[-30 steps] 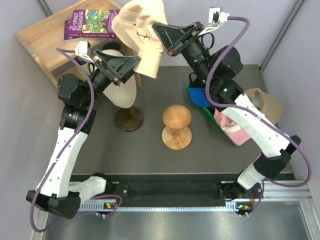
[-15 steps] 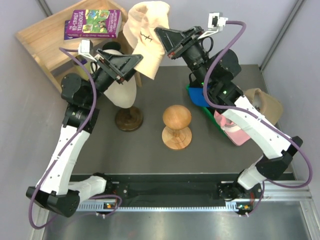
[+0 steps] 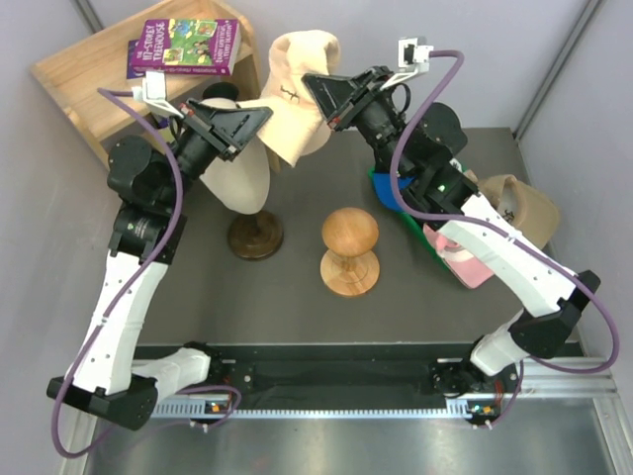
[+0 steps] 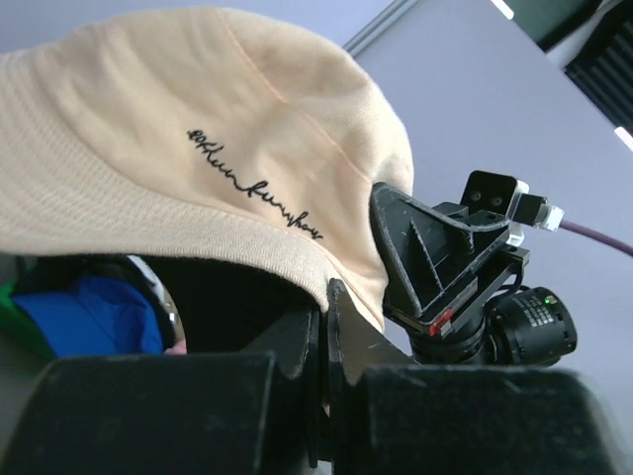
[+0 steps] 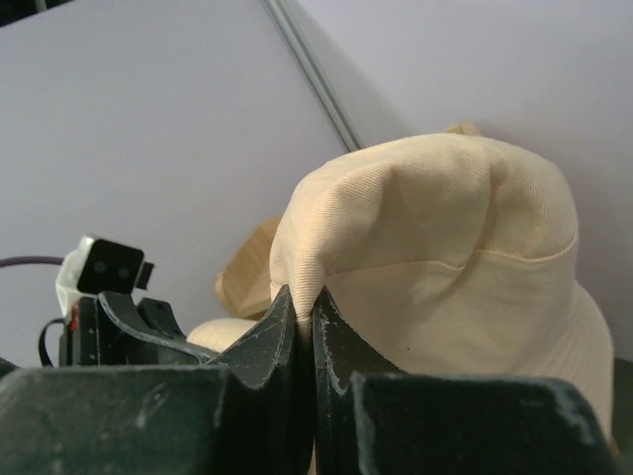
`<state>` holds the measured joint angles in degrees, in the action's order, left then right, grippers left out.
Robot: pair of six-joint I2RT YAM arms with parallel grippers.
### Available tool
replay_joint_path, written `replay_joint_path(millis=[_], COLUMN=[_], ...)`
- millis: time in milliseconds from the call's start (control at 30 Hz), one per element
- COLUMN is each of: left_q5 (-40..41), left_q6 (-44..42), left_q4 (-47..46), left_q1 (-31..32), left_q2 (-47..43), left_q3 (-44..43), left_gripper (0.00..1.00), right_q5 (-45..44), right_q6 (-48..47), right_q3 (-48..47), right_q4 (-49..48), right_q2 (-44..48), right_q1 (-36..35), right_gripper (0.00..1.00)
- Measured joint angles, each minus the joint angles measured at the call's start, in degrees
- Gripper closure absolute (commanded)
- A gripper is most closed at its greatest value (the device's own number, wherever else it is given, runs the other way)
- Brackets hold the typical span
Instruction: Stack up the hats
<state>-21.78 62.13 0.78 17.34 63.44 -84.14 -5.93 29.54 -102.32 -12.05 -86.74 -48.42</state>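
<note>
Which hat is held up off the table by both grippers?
The pale peach cap with black script, pinched by the left gripper and right gripper; the tan cap, pink cap and blue cap rest low at right.

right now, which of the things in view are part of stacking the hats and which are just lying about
Part of the job:
peach hat, pinched by the left gripper and the right gripper
blue hat
pink hat
khaki hat

Just lying about:
cream head form
wooden mushroom stand
books
wooden box
</note>
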Motion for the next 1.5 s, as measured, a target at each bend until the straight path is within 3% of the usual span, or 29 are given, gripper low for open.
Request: replay_joint_path(millis=[400,700,833,967,1133,1500], left_q5=[5.42,13.03,17.66,22.62,34.58,46.62], left_q6=[-25.24,-38.66,-40.7,-41.29,-41.05,-33.73], left_q4=[23.76,39.36,42.95,44.87,45.33,45.7], left_q1=[0.28,-0.24,-0.63,-0.79,-2.08,-2.32], left_q2=[5.6,7.61,7.54,7.52,4.72,0.02], left_q3=[-20.87,-29.33,-29.22,-29.22,-25.59,-19.34], left_gripper=[1.0,1.0,1.0,1.0,1.0,1.0], right_q5=[1.2,4.92,6.45,7.34,7.3,4.33], right_q6=[-1.7,-2.54,-3.13,-4.07,-5.16,-8.98], right_q3=[0.68,0.63,0.63,0.63,0.63,2.86], right_q4=[1.44,2.23,3.52,4.96,4.92,5.35], right_q2=[-0.07,-2.73,-4.2,-4.46,-4.39,-0.11], right_q1=[-1.49,-2.6,-2.84,-2.84,-2.82,-2.84], right_gripper=[0.97,0.94,0.91,0.81,0.71,0.58])
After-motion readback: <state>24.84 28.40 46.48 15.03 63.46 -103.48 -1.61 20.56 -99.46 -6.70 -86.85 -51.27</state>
